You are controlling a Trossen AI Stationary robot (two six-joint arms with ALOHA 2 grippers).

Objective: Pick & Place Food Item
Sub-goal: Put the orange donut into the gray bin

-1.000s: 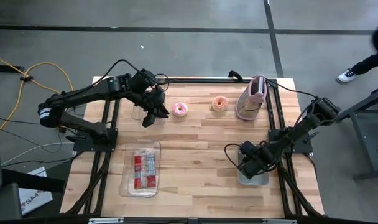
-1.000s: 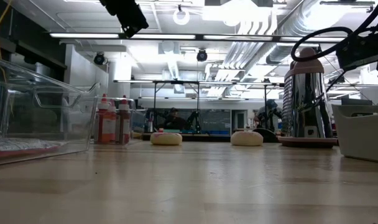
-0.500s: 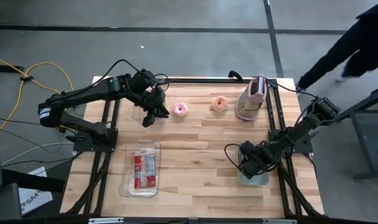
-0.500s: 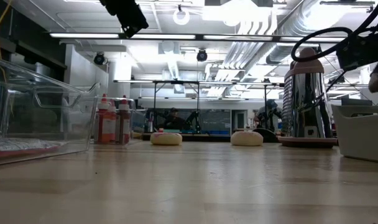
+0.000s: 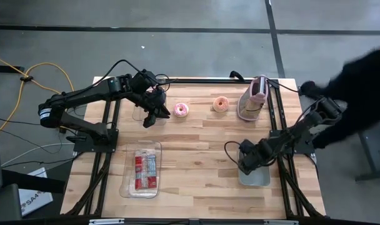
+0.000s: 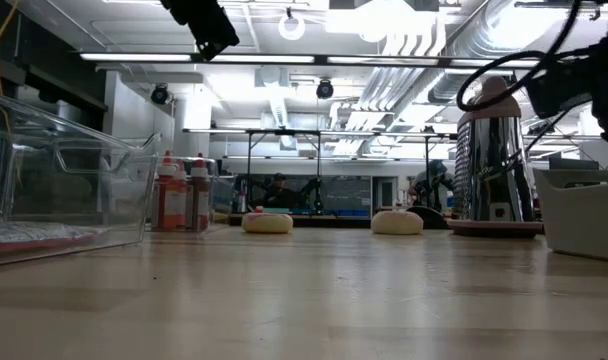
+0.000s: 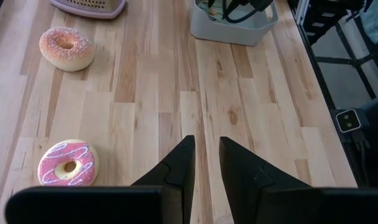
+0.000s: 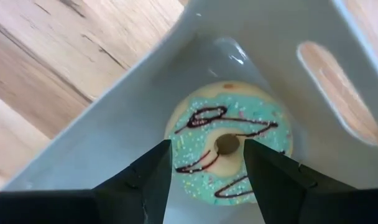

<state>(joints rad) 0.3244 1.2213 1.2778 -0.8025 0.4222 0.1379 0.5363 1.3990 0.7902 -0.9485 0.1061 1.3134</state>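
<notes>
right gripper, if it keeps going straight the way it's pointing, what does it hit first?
Most likely the teal-iced donut, which lies in the grey bin directly ahead of the right gripper. Its open fingers straddle the donut; how far off it is cannot be told.

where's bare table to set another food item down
Widest bare wood lies mid-table, between the clear tray and the grey bin, below the pink donut and orange donut. The back edge is crowded: donuts, pink grater and left pincer. The right pincer occupies the bin.
</notes>
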